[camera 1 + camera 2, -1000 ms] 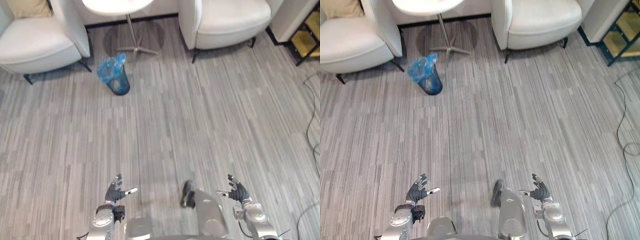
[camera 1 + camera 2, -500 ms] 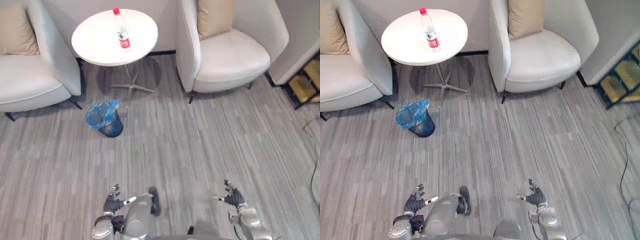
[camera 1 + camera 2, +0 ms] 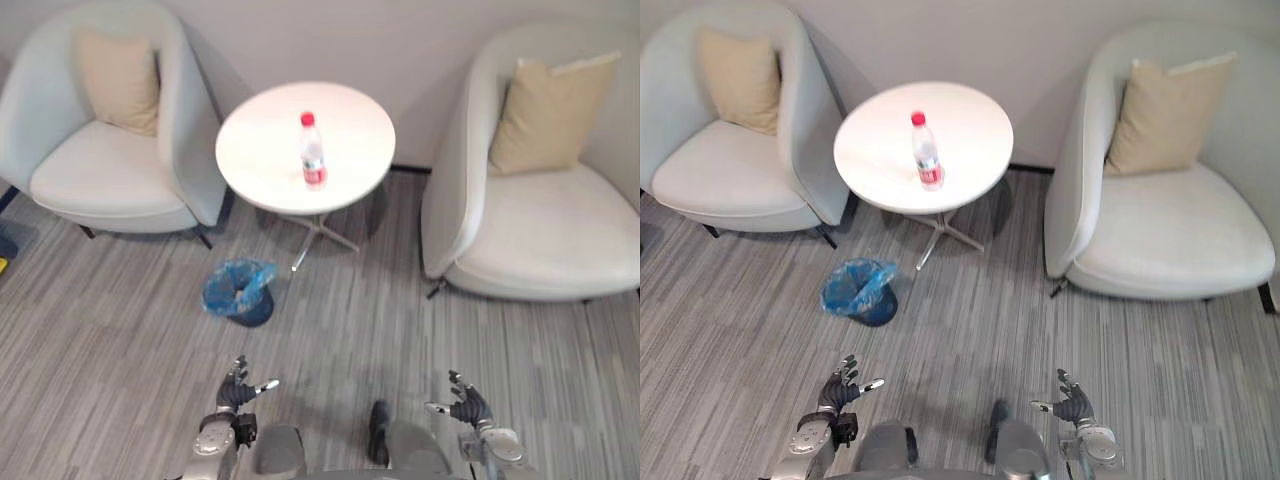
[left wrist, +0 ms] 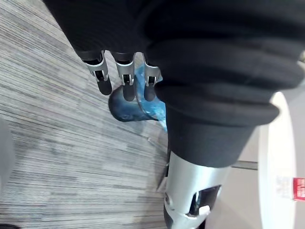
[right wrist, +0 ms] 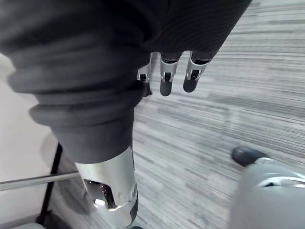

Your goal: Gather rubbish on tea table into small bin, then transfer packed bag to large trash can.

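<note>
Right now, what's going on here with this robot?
Nothing is being handled yet. The robot faces a round white tea table, where one plastic bottle with a red cap stands upright. A small bin lined with a blue bag sits on the floor near the table's foot, between the robot and the table. The left hand and right hand are both open and empty, held low in front of the robot.

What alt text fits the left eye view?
A red-capped plastic bottle stands upright on a round white table between two white armchairs. A blue-bagged small bin sits on the floor by the table's base; the left hand and right hand hover open and empty.
</note>
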### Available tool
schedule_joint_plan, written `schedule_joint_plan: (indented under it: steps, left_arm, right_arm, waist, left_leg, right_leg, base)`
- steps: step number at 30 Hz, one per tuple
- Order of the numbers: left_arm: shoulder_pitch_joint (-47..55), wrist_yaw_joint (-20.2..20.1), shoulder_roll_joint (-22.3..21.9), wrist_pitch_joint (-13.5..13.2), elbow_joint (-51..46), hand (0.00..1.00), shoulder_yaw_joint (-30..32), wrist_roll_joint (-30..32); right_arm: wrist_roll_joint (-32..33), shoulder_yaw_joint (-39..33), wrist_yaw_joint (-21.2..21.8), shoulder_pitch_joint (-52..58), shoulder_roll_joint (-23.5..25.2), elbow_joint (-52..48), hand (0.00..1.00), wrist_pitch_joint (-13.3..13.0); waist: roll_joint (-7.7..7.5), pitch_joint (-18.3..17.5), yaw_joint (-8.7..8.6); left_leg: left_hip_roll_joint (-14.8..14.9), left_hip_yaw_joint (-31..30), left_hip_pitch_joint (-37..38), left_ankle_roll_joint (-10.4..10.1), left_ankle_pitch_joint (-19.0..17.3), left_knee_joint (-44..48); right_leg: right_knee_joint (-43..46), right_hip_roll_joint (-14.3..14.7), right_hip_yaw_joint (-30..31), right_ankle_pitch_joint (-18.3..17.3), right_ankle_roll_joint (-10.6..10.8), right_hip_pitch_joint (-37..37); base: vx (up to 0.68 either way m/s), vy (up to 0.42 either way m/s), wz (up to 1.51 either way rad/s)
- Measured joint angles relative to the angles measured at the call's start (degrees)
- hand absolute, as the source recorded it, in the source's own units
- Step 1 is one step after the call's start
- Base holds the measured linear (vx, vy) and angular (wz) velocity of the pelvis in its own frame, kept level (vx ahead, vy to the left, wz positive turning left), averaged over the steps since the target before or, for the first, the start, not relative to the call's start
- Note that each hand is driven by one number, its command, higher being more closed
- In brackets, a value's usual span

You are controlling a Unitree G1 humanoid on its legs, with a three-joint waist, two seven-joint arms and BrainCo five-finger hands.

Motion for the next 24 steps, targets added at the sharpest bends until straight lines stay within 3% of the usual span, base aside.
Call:
schedule_joint_plan:
  steps: [1,2,3,4,6,8,10,12,15,16,17,18,21,24]
  left_arm:
    - [0.0,0.0,-0.1,0.0,0.0,0.0,0.0,0.0]
    - [0.2,0.0,-0.5,0.0,0.1,0.0,-0.2,0.0]
    - [1.2,0.0,-0.9,-0.1,0.5,0.0,-0.5,0.0]
    - [0.9,0.0,-0.3,0.1,2.1,0.0,-0.9,0.1]
    - [1.4,0.0,0.3,0.2,2.6,0.0,-1.2,0.5]
    - [1.4,-0.1,0.3,0.3,3.0,0.0,-2.3,0.6]
    - [1.3,0.0,1.2,0.3,3.0,0.0,-2.6,0.7]
    - [1.4,0.1,2.6,0.3,3.0,0.0,-2.9,0.7]
    - [1.0,0.3,3.8,-0.1,2.9,0.0,-2.9,0.8]
    - [1.0,0.3,3.9,-0.2,2.8,0.0,-2.9,1.1]
    - [1.0,0.3,4.4,-0.2,3.0,0.0,-2.9,1.1]
    - [1.1,0.3,3.7,-0.1,3.2,0.0,-3.0,1.2]
    - [3.2,0.2,1.1,-1.0,2.7,0.0,-3.0,1.9]
    - [3.7,0.2,1.0,-1.2,2.5,0.0,-2.9,2.9]
  right_arm:
    - [0.0,-0.1,0.0,0.0,0.0,-0.1,0.0,0.0]
    - [0.0,-0.3,-0.1,0.7,-0.5,-0.2,0.0,0.0]
    - [0.0,0.0,-0.2,1.4,-1.3,-0.3,0.0,0.0]
    - [-0.1,0.2,-0.4,1.6,0.1,0.0,0.0,0.5]
    - [-0.5,0.6,-0.9,2.7,1.7,-0.5,0.0,0.2]
    - [-1.6,0.7,-1.2,1.2,1.8,-0.6,0.0,0.2]
    - [-2.5,1.0,-1.3,0.2,2.3,-0.7,0.0,0.3]
    - [-3.1,3.0,-1.4,-0.4,2.4,-4.5,0.0,0.1]
    - [-5.0,3.6,-2.4,-1.1,2.3,-10.0,0.0,-1.3]
    - [-5.4,3.4,-2.7,-1.7,2.3,-11.7,0.0,-1.2]
    - [-6.4,2.9,-3.5,-1.7,2.4,-14.1,0.0,-1.3]
    - [-7.1,2.1,-4.1,-1.5,2.1,-15.7,0.0,-1.6]
    - [-9.3,1.9,-5.2,-3.7,1.1,-18.5,0.0,-1.8]
    - [-9.3,1.3,-6.3,-4.8,1.1,-19.8,0.0,-2.9]
  waist:
    - [0.01,0.0,0.08]
    - [1.26,-0.6,0.15]
    - [3.04,-1.4,0.24]
    - [2.22,-1.8,0.9]
    - [-1.99,-3.2,0.94]
    - [-2.2,-3.2,1.09]
    - [-2.26,-3.1,0.8]
    - [-1.65,-2.7,0.78]
    - [-0.88,-2.5,0.04]
    - [-1.44,-2.8,-0.55]
    - [-1.62,-2.8,-0.61]
    - [-1.42,-2.8,-0.93]
    - [1.19,-3.6,-0.18]
    - [1.47,-3.7,-0.49]
  left_leg:
    - [-0.5,-0.4,0.1,-0.8,0.7,-2.8]
    - [-1.8,-1.7,0.7,-1.1,6.9,-11.0]
    - [-1.4,-2.9,0.6,0.5,11.1,-12.3]
    - [-3.0,-3.7,0.8,3.2,11.7,-9.2]
    - [-6.9,-2.4,1.4,3.5,6.1,-8.0]
    - [-8.4,-1.8,2.4,4.8,5.2,-8.1]
    - [-9.4,-1.9,5.2,6.3,3.1,-8.7]
    - [-9.5,-2.1,10.3,6.4,2.5,-11.1]
    - [-9.3,-2.9,14.3,6.1,3.0,-14.2]
    - [-9.2,-3.8,14.4,5.9,3.1,-14.3]
    - [-9.5,-4.3,14.6,5.6,3.1,-14.3]
    - [-9.9,-5.4,15.2,5.1,3.0,-14.5]
    - [-8.1,-5.9,16.3,2.5,4.5,-18.9]
    - [-6.9,-7.8,17.5,0.8,5.7,-22.6]
  right_leg:
    - [0.0,-0.3,-0.1,-0.2,0.4,0.3]
    - [0.0,0.0,-0.3,-1.6,2.5,1.1]
    - [0.8,1.0,-0.4,-3.4,3.7,2.1]
    - [3.9,-0.9,-0.1,-6.2,5.1,2.6]
    - [12.0,-6.6,0.1,-10.7,7.2,0.5]
    - [23.3,-9.4,2.1,-9.8,7.3,-4.3]
    - [34.1,-11.7,3.8,-5.6,7.2,-8.6]
    - [38.4,-10.8,5.3,-9.5,7.1,-10.5]
    - [28.9,-6.4,6.1,-11.0,6.1,-13.7]
    - [23.7,-4.8,6.8,-10.6,5.8,-14.4]
    - [16.0,-3.7,6.9,-6.2,4.2,-14.5]
    - [13.5,-3.6,6.7,1.0,3.4,-13.9]
    - [9.2,-1.2,5.1,2.0,2.2,-12.0]
    - [6.0,0.4,2.6,2.5,1.5,-10.0]
  base:
    - [0.3,0.099,0.05]
    - [0.23,0.141,0.02]
    - [0.32,0.23,-0.01]
    - [0.38,0.265,0.06]
    - [0.38,0.182,0.15]
    - [0.32,0.175,0.05]
    - [0.34,0.168,0.0]
    - [0.33,0.089,0.04]
    - [0.24,-0.015,0.24]
    - [0.25,-0.103,0.44]
    - [0.32,-0.15,0.7]
    - [0.32,-0.15,0.57]
    - [0.21,-0.129,0.13]
    - [0.15,-0.116,0.33]
